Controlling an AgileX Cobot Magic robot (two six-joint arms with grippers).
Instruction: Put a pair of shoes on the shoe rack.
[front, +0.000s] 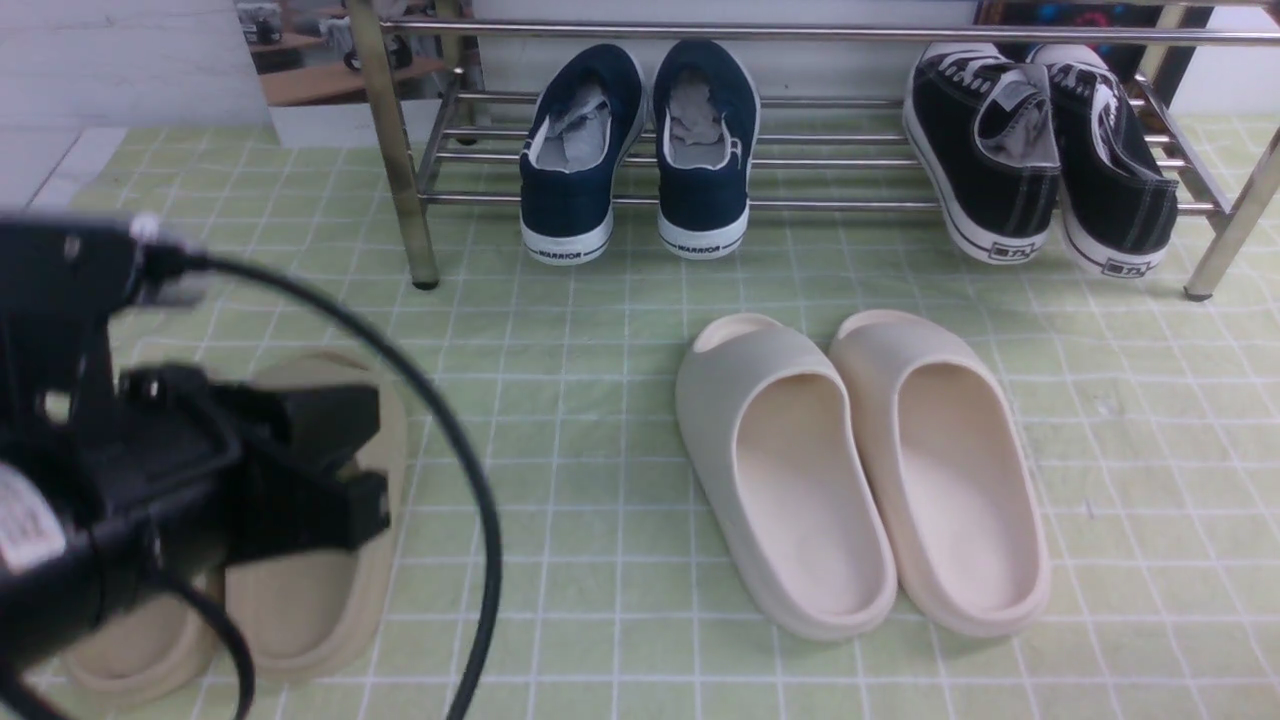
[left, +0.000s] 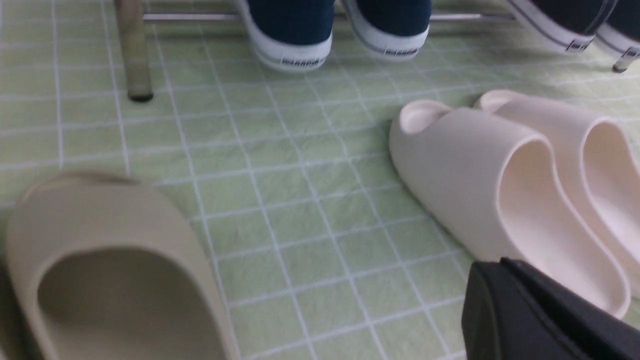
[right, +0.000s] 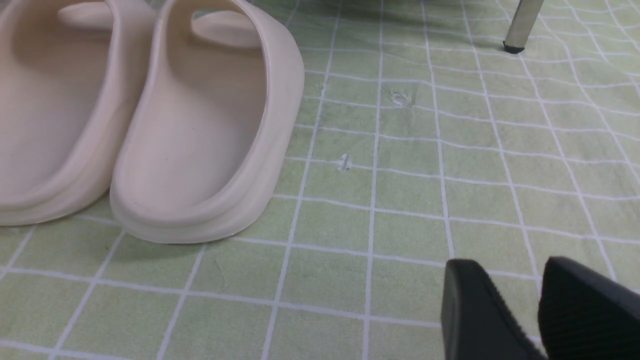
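The pair of navy shoes, one (front: 578, 150) beside the other (front: 706, 140), stands on the shoe rack (front: 850, 33) at its left part, heels with white "WARRIOR" soles facing me. Their heels (left: 295, 35) also show in the left wrist view beside the rack's leg (left: 132, 50). My left gripper (front: 375, 465) hovers well up at the near left over a beige slide; in its wrist view its jaws (left: 500, 264) lie together and empty. My right gripper (right: 510, 270) is out of the front view; it is empty over the cloth, jaws a narrow gap apart.
Black lace-up sneakers (front: 1040, 150) sit on the rack's right part. A cream pair of slides (front: 860, 470) lies mid-floor. A beige pair of slides (front: 300, 590) lies under the left arm. A rack leg (right: 520, 25) stands ahead of the right gripper. A green checked cloth (front: 560, 400) covers the floor.
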